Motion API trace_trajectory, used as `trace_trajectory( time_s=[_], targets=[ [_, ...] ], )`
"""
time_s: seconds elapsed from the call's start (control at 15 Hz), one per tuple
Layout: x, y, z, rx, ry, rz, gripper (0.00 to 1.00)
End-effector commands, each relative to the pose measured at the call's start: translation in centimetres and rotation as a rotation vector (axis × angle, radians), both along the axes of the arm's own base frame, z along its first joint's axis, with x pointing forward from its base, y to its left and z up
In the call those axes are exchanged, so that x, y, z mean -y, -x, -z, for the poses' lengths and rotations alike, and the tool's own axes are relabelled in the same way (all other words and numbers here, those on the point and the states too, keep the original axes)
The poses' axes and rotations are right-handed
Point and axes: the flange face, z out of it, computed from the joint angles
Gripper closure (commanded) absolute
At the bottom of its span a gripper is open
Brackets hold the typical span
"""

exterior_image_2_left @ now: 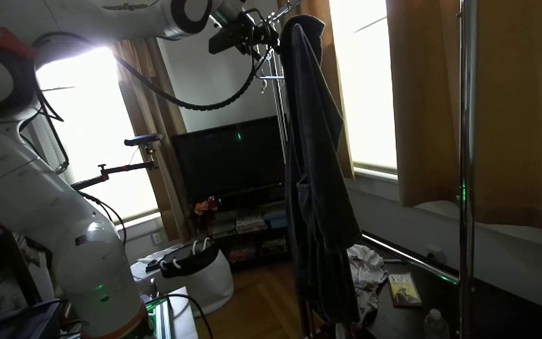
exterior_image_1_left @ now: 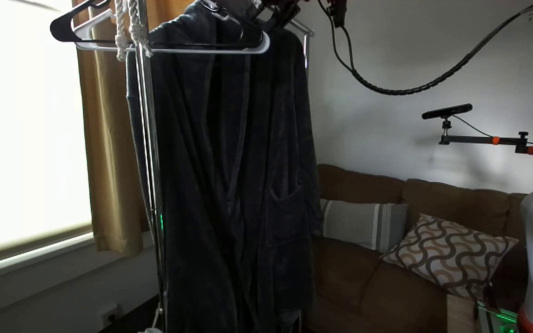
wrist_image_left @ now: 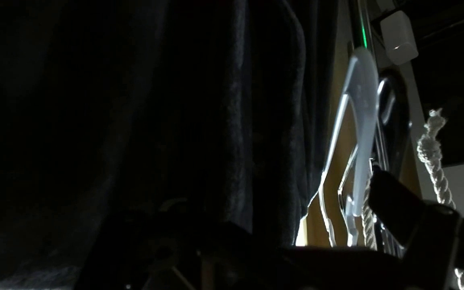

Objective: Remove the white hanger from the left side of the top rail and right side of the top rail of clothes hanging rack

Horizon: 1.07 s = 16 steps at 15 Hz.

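Note:
The white hanger [exterior_image_1_left: 211,51] hangs behind a black hanger [exterior_image_1_left: 65,27] beside the rack's chrome post [exterior_image_1_left: 148,138]. A grey robe [exterior_image_1_left: 229,162] hangs just beyond them. The white hanger also shows in the wrist view [wrist_image_left: 363,88], between the robe and the black hanger. My gripper [exterior_image_1_left: 269,14] is at the top of the rack, close to the white hanger's shoulder end. In the wrist view my gripper [wrist_image_left: 276,193] has its fingers spread apart; the left finger is dark against the robe. The right finger is near the white hanger. A second white hanger does not show clearly.
The top rail [exterior_image_2_left: 287,8] is mostly out of frame. Knotted white rope [exterior_image_1_left: 137,27] hangs by the post. A cable [exterior_image_1_left: 400,91] loops from the arm. A brown sofa [exterior_image_1_left: 354,273] with pillows and a curtain [exterior_image_1_left: 109,138] are behind. The other rack post [exterior_image_2_left: 466,141] stands nearby.

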Motion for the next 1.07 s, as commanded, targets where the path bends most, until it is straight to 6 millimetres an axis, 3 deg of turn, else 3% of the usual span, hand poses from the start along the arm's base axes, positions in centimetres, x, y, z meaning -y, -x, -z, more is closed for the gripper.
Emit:
trace_trajectory(
  time_s=[0.0, 0.53, 1.0],
  targets=[
    [-0.47, -0.35, -0.11, -0.011, -0.028, -0.048, 0.0],
    [-0.81, -0.71, 0.06, 0.004, -0.042, -0.104, 0.0],
    [0.06, -1.18, -0.17, 0.011, -0.049, -0.04, 0.0]
  ],
)
